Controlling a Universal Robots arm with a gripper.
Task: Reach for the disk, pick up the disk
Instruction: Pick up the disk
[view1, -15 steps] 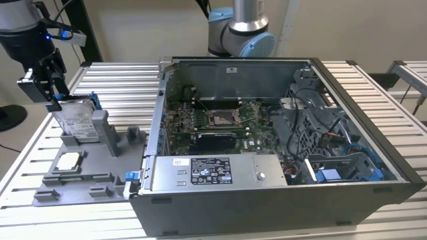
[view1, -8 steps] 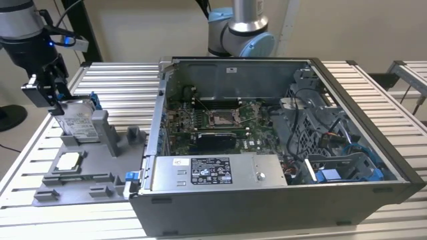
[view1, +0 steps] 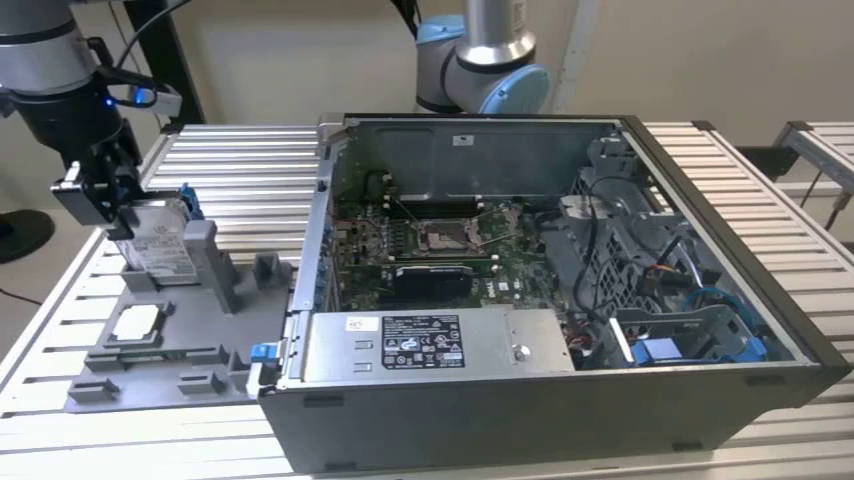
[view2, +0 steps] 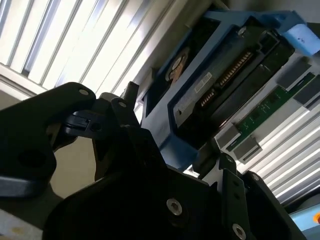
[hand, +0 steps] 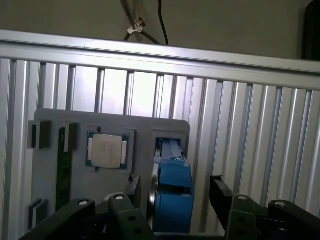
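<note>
The disk (view1: 164, 250) stands on edge in a slot of the grey fixture plate (view1: 187, 345), at the exterior view's left. It is silver with a white label and a blue frame. My gripper (view1: 118, 212) hangs over its top end. In the first wrist view the blue-framed disk (hand: 172, 192) sits between my two fingertips (hand: 134, 186), with a gap on each side. The second wrist view shows the disk (view2: 220, 85) edge-on, with its connector and blue frame, and my gripper (view2: 170, 131) open around it. Nothing shows the fingers pressing on it.
A small square chip (view1: 138, 322) lies on the same plate, beside the disk (hand: 106, 151). An open computer case (view1: 561, 270) takes up the middle and the exterior view's right, with a long silver box (view1: 427, 345) inside its near edge. The table (view1: 240, 170) is slatted metal.
</note>
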